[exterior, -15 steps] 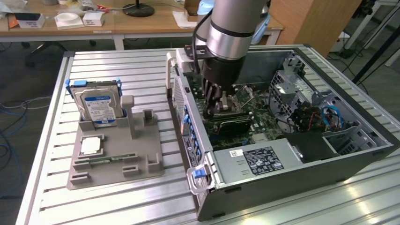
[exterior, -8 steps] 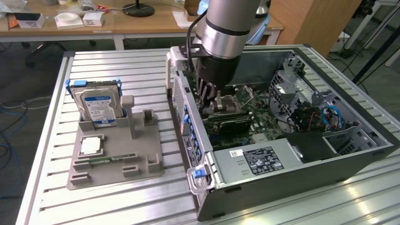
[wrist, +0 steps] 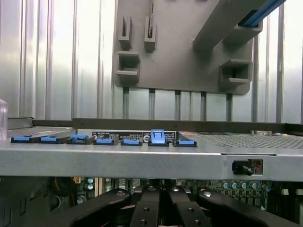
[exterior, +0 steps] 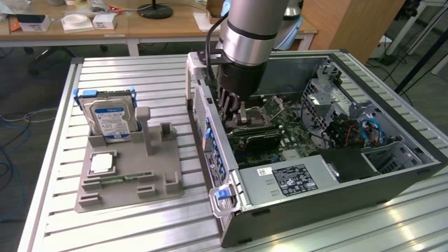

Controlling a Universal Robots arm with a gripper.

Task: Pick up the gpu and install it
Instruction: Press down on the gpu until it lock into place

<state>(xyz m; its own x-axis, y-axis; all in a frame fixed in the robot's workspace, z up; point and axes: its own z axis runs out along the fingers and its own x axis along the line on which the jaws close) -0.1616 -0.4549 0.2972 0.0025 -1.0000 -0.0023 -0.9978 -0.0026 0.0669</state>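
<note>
**Claw down inside the case, over the card**

At the frame's centre in the exterior view, the claw (exterior: 242, 113) reaches into the open case (exterior: 392, 178), its fingers pressed together just above the gpu (exterior: 257, 137), which sits on the green board; whether they touch it I cannot tell. At left on the tabletop (exterior: 105, 231), a grey holder (exterior: 129, 178) carries a drive (exterior: 108, 118) with a blue-white label. The power supply (exterior: 294, 181) bears a white sticker, its print unreadable.

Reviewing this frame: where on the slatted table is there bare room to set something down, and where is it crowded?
Bare slats lie along the table edge beside the grey fixture tray, and in front of it. Crowded: inside the open computer case, where the gripper reaches down.
</note>
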